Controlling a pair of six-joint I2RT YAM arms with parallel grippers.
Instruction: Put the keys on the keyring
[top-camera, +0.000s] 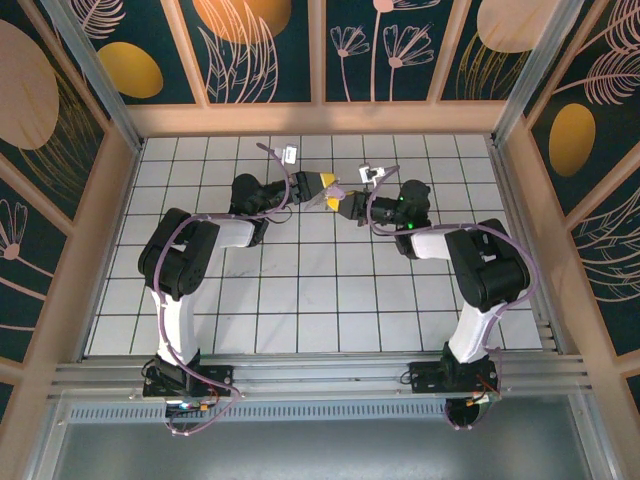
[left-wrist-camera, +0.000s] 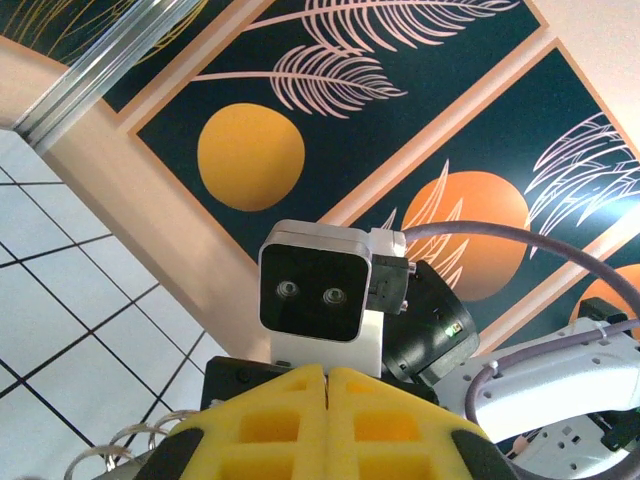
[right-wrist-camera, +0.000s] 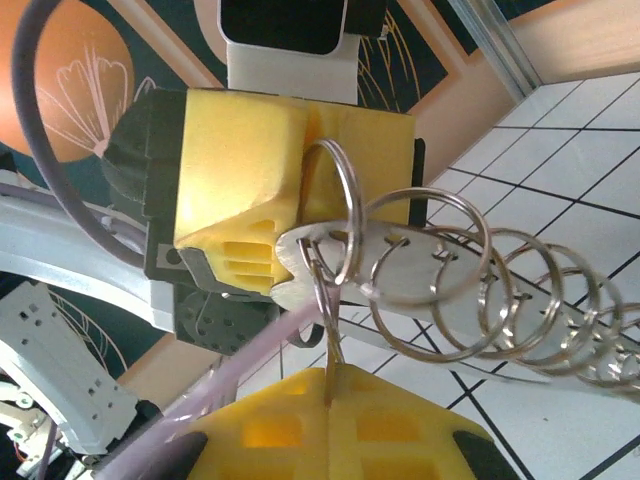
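Over the far middle of the tiled table (top-camera: 300, 300), the left gripper (left-wrist-camera: 327, 385) is pressed together on the end of the keyring (right-wrist-camera: 400, 275), a flat tab strung with split rings. The right gripper (right-wrist-camera: 330, 385) pinches one ring edge-on.

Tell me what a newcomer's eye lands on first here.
First, in the right wrist view, a row of silver split rings strung along a flat metal strip, which the yellow fingers of the left gripper clamp. Below it, the right gripper pinches the nearest ring. From above, both arms meet over the far middle of the white tiled table, walled by dark panels with orange discs.
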